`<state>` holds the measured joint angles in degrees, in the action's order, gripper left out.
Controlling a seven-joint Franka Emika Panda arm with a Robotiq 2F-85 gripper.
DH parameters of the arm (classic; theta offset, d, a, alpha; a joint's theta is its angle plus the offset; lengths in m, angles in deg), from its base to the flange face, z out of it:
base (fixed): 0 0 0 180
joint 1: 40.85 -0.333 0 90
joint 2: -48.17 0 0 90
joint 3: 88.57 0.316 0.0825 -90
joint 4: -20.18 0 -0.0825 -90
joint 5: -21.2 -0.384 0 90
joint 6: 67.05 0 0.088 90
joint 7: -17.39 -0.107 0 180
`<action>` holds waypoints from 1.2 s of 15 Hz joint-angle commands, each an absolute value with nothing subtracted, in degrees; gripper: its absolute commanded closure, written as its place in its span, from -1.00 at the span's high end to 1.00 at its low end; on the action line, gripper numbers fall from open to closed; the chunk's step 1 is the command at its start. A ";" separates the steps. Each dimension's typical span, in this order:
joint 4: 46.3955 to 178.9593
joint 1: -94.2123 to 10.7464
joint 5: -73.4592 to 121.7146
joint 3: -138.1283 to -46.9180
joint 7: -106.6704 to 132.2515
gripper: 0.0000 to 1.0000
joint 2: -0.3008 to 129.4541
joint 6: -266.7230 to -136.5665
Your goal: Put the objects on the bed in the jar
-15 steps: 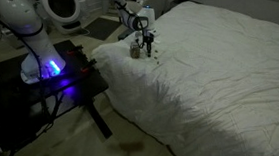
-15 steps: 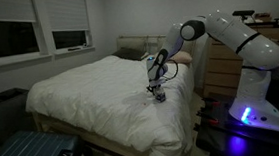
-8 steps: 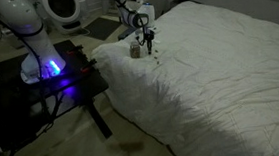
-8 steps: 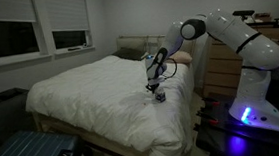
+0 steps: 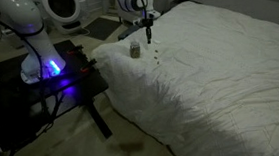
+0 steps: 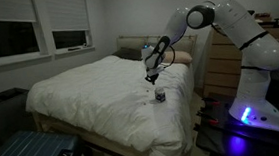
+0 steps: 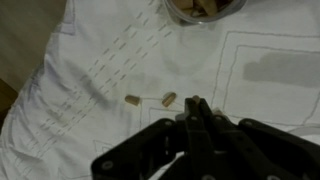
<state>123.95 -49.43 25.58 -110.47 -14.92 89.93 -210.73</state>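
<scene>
Jar (image 5: 134, 50) upright on the bed (image 5: 220, 82), mouth up, close to the edge: why there? asks one observer.

Likely, the other replies, so that anything released from above falls straight in. The wrist view shows its open top at the upper edge of the picture, with pale pieces already lying inside.

And the gripper (image 7: 195, 110)?

It hangs above the bed, clear of the fabric, jaws pressed together. Whether a tiny piece is pinched between them she cannot tell, since the tips hide that spot. She judges that the height suits a carry across to the jar, which stands near the gripper but not under it in both exterior views.

What is left to do?

Three bits (image 7: 169, 98) lie loose on the bed, near each other and apart from the jar. In the wrist view one sits just beside the gripper's tips. They are small and lie flat on soft quilting, so each, she reckons, will call for a low, narrow pinch.
</scene>
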 commanded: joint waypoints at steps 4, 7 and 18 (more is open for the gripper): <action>133.65 -51.43 33.30 -110.25 -16.57 -0.98 77.71 -207.11; 135.53 -49.32 32.89 -107.47 -14.57 -0.98 76.17 -208.39; 135.75 -39.98 24.14 -98.05 -2.14 -0.98 78.36 -208.34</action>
